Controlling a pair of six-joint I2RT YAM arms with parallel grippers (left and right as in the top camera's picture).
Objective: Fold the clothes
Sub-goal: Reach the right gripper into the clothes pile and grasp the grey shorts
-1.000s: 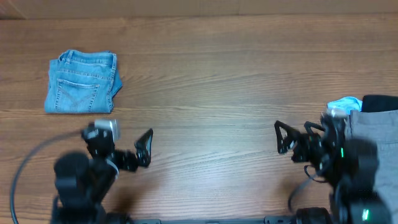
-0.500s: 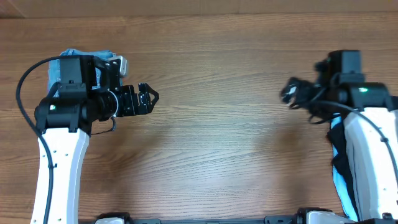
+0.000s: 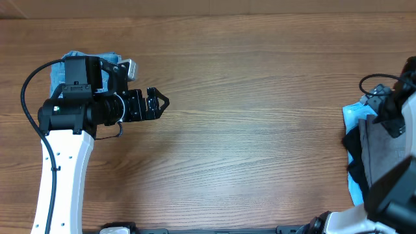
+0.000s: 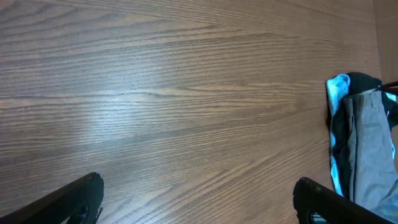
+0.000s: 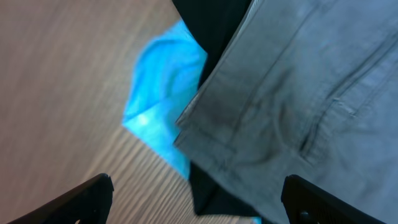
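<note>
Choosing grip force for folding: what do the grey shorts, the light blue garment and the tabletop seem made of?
Grey shorts: probably woven cotton, matte, with stitched seams and a slit pocket. Light blue garment: thin soft cloth, creased; fibre unclear. Table: wood or wood-look laminate, grain lines under a faint sheen.

Grey shorts (image 5: 298, 87) fill the frame from 12 to 4 o'clock, lying over a black garment (image 5: 214, 25); a blue cloth (image 5: 163, 87) pokes out toward 9, on the table (image 5: 62, 93).

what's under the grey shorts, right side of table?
A black garment and a light blue garment poke out beneath the grey shorts; their shape underneath is covered.
</note>
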